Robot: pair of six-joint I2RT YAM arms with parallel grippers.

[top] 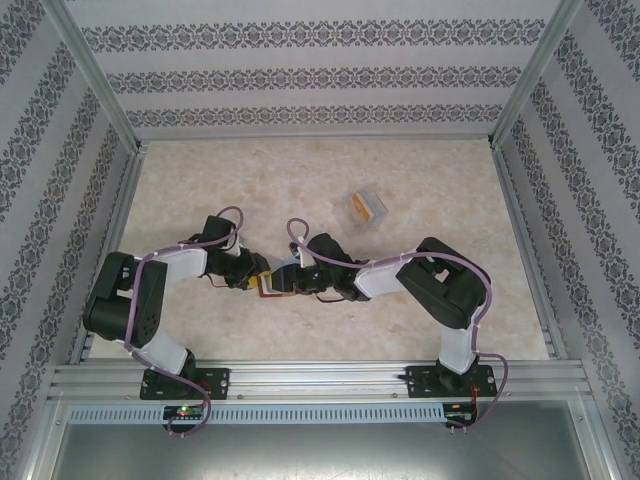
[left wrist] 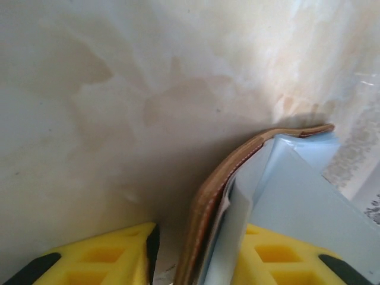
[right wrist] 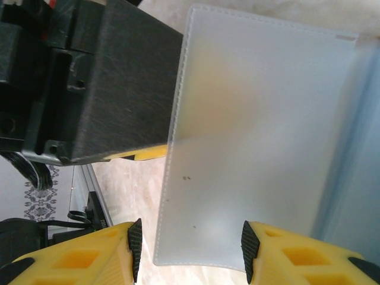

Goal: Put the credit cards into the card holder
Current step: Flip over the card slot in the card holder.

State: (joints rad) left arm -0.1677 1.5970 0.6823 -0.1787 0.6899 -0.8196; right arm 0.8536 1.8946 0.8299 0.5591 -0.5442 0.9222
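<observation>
The card holder [top: 271, 288], reddish-brown leather with a blue-grey inside, is at the table's near middle, where the two grippers meet. In the left wrist view its leather cover [left wrist: 208, 196] stands on edge between the yellow fingers of my left gripper [left wrist: 200, 237]. A gap shows beside the left pad, and the blue-grey lining leans on the right finger. My right gripper [right wrist: 189, 237] is open, with a frosted inner flap [right wrist: 255, 119] spanning between its pads and a gap at the left pad. An orange credit card [top: 368, 208] lies in a clear box further back.
The clear plastic box [top: 357, 204] sits right of centre, just behind the right arm. The left gripper's black body [right wrist: 113, 77] is close beside the flap. Patterned walls and metal rails [top: 300, 380] enclose the marble-look table [top: 250, 190].
</observation>
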